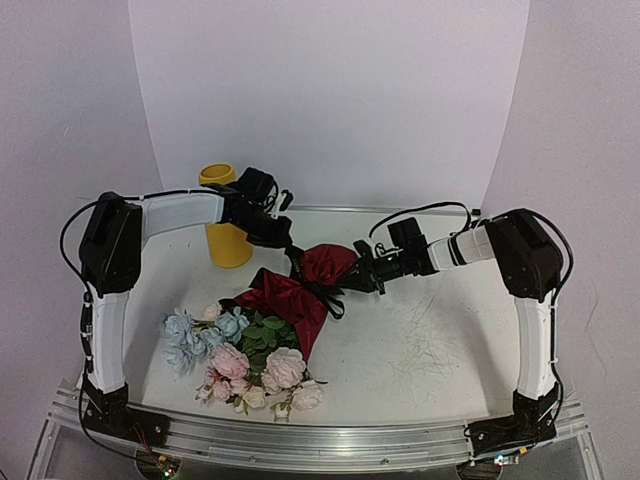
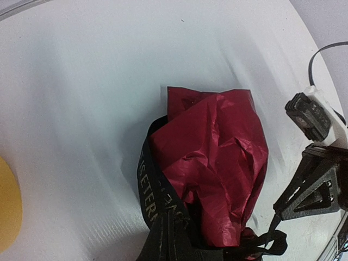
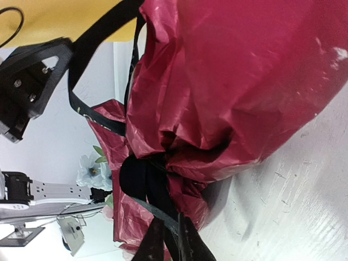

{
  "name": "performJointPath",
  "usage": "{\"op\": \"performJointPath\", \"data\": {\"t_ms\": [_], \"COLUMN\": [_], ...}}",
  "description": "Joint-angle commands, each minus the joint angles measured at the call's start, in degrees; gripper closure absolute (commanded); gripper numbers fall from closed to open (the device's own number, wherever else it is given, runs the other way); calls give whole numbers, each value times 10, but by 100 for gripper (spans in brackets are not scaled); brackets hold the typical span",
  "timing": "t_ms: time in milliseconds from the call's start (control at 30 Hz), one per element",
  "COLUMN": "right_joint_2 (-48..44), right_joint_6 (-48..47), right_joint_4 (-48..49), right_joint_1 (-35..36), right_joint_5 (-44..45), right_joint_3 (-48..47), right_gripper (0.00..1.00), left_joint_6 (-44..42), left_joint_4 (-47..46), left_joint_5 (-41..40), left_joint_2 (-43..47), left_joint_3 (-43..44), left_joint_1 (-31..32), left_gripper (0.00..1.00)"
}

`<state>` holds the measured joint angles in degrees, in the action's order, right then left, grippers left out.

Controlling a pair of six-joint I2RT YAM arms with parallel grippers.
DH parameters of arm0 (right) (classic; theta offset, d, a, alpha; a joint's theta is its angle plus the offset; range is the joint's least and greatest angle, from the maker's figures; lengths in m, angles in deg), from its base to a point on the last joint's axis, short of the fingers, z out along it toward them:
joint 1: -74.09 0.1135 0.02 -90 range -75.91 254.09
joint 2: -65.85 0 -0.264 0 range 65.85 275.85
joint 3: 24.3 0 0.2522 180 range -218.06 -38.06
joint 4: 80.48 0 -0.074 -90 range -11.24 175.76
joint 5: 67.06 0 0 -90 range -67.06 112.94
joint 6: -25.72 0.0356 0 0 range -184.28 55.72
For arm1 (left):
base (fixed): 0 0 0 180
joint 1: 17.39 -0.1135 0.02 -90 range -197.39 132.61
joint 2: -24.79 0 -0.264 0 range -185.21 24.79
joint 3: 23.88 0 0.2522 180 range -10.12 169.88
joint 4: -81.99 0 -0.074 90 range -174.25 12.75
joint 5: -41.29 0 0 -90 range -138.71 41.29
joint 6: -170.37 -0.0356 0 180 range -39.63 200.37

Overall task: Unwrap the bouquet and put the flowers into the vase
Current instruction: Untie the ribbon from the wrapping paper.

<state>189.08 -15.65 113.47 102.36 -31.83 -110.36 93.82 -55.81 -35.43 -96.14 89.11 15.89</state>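
Robot lab bench: left arm (image 1: 105,300), right arm (image 1: 537,320) bolted to aluminium rail (image 1: 330,440), white table (image 1: 420,350), curved white backdrop (image 1: 330,90)

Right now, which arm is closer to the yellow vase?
Left. The left fingers sit just right of the vase, at the bouquet's wrapped end; the right fingers are farther right, past that end, at the black ribbon.

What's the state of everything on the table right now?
bouquet: lying flat on the table, still wrapped
ribbon: still tied round the red paper
vase: upright, no flowers in it
left gripper: shut on ribbon
right gripper: shut on ribbon
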Motion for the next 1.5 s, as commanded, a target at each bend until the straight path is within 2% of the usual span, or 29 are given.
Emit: {"op": "performJointPath", "data": {"t_ms": [0, 67, 100, 167, 333, 433, 633, 733, 800, 900, 967, 1000, 1067, 1467], "right_joint_2": [-28, -29, -29, -30, -14, -1, 9, 14, 11, 3, -3, -7, -17, -107], "right_joint_6": [-4, -3, -1, 0, 6, 12, 35, 59, 69, 71, 72, 72, 69, 8], "right_joint_4": [2, 4, 4, 5, 5, 8, 30, 61, 75, 77, 76, 76, 75, 47], "right_joint_1": [0, 0, 0, 1, 7, 11, 20, 22, 22, 22, 22, 21, 18, -23], "right_joint_5": [3, 7, 9, 14, 16, 15, -8, -24, -27, -25, -21, -18, -8, 35], "right_joint_3": [19, 23, 24, 28, 26, 21, 9, 15, 20, 22, 22, 24, 29, 60], "right_gripper": [82, 82, 77, 57, 37, 31, 30, 36, 48, 75, 91, 95, 100, 100], "left_joint_6": [-5, -5, -4, -4, -5, -7, -12, -12, -14, -15, -15, -15, -15, -38], "left_joint_4": [-16, -16, -16, -16, -16, -16, -16, -16, -16, -16, -16, -17, -16, -16], "left_joint_5": [-6, -6, -5, -4, -2, -1, -1, 1, 0, -2, -2, -2, -5, -62], "left_joint_2": [43, 44, 45, 46, 45, 44, 44, 45, 45, 45, 44, 44, 45, 86], "left_joint_3": [-4, -6, -6, -8, -7, -5, -6, -8, -7, -7, -6, -5, 0, -1], "left_joint_1": [-2, -2, -2, -2, -2, -2, -2, -2, -2, -2, -2, -2, -2, -2], "left_gripper": [100, 100, 100, 100, 100, 100, 100, 100, 100, 100, 100, 100, 100, 100]}}
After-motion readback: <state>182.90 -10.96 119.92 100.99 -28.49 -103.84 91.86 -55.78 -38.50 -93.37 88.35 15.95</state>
